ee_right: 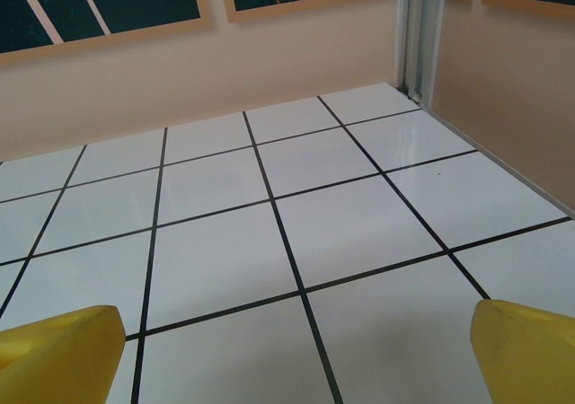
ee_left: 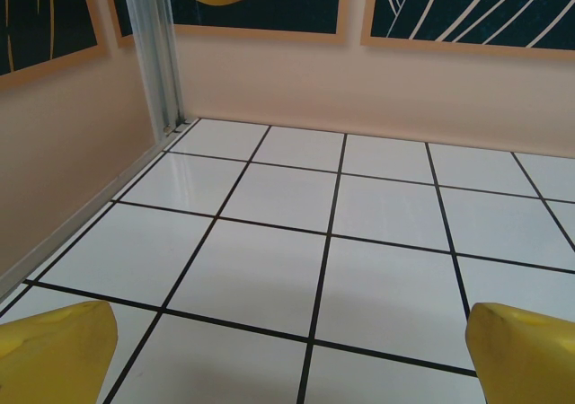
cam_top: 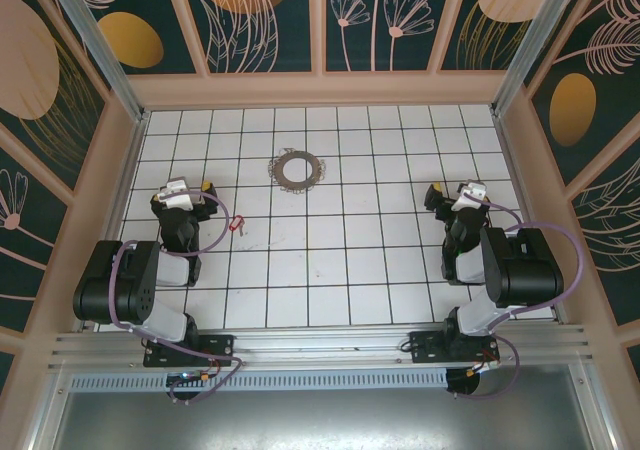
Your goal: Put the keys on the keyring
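The keys (cam_top: 237,226) point towards the robot.

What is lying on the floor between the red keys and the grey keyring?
The stretch is bare: in the top external view, plain white tiles separate the keys from the keyring.

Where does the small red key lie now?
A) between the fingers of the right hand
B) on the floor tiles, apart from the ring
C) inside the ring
B: the key lies on the tiles, about one square away from the ring.
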